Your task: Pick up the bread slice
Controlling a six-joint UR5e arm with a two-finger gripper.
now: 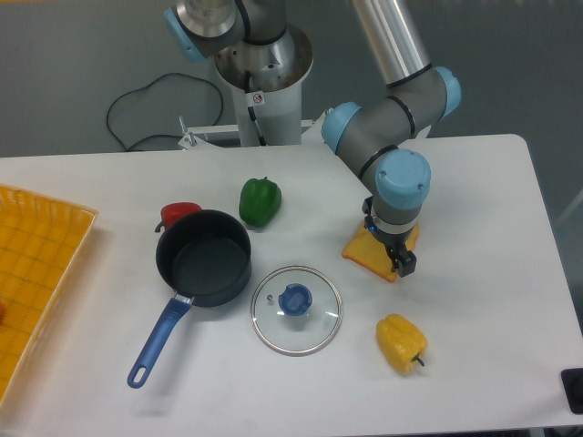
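Nearest the camera, a yellow bell pepper (401,342) lies on the white worktop (492,300), with a glass lid (297,309) with a blue knob to its left. Beyond the lid stands a dark saucepan (203,258) with a blue handle, and a yellow tray (32,273) lies at the left edge.

Further back, the bread slice (368,254) lies flat on the worktop, right of centre, well apart from the yellow pepper. The hand (398,259) is directly over the slice's right part, pointing down, and the wrist housing hides most of it. Only one dark fingertip shows at the slice's near-right edge. Whether the fingers are spread or pressed onto the slice cannot be told from this view.

The step in hand appears to be seating the grip. For a thin flat item, the fingers should straddle one edge squarely, descend until they meet the worktop, then close firmly before any lift. Lift vertically, so the slice does not pivot out of the grip.

Farther still, a green pepper (260,201) and a red pepper (178,213) lie behind the saucepan, near the robot base (264,96).
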